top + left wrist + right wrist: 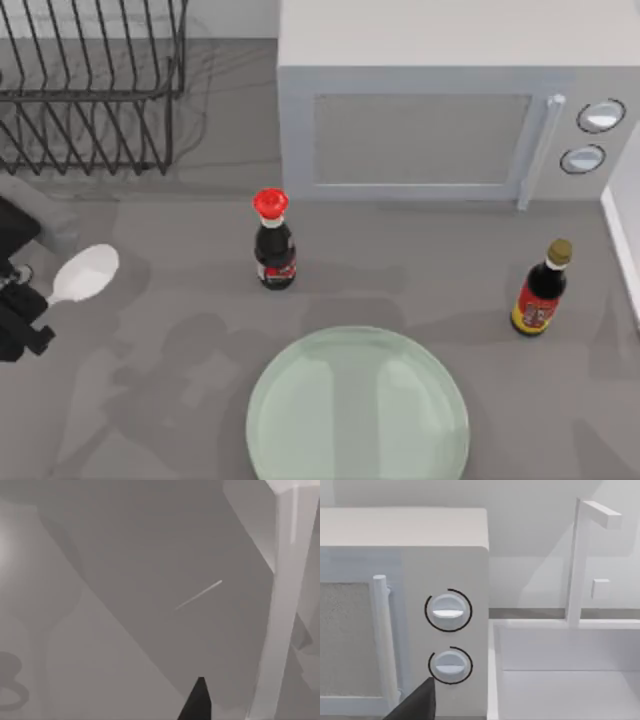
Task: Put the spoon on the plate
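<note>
Two labelled bottles point(274, 245) stand unreadable behind the plate point(357, 410).

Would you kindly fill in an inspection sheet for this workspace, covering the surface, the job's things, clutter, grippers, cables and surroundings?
Surface: grey table, shadowed in places.
Job's things: spoon held off the left edge, bowl pointing inward, not on the plate; plate at the front centre, bare.
Clutter: red-capped dark bottle upright behind the plate; yellow-labelled bottle upright to the right.
Grippers: left gripper at the left edge, gripping the spoon's handle; right gripper facing the microwave's dials.
Cables: nothing seen.
Surroundings: wire rack back left, microwave at the back, sink at the right.
</note>
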Tool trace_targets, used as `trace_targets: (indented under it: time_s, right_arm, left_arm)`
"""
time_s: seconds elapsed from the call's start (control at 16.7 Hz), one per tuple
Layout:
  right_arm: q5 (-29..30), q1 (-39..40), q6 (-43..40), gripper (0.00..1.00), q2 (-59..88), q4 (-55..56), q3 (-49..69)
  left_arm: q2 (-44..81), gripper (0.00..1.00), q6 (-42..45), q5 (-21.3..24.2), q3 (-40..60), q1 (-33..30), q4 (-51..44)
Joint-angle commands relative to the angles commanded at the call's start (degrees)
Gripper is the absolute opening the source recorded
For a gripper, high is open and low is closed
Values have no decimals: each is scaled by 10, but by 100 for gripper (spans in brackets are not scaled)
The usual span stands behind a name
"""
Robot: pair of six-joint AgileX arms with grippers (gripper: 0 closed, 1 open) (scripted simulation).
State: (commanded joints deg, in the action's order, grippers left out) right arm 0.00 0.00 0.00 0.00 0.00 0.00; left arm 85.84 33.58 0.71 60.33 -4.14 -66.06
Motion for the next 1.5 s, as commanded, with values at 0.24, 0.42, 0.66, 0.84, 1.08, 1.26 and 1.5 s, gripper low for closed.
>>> trace_targets:
  time_s: [0.24,0.42,0.66,0.84,1.08,1.26,1.5]
  right_arm:
    - [0,0,0,100,0,0,0]
    - [0,0,0,100,0,0,0]
    - [0,0,0,100,0,0,0]
    - [0,0,0,100,0,0,0]
    - [0,0,0,100,0,0,0]
    - [0,0,0,100,0,0,0]
    - [0,0,0,100,0,0,0]
  left_arm:
    - [64,0,-224,-2,50,-71,-18]
    - [113,0,-442,-2,85,-135,-28]
    - [172,0,-767,-1,122,-224,-34]
    - [213,0,-1015,1,152,-293,-35]
    - [254,0,-1323,1,189,-381,-27]
    - [264,0,-1516,-2,207,-435,-9]
    - [262,0,-1695,-9,220,-486,17]
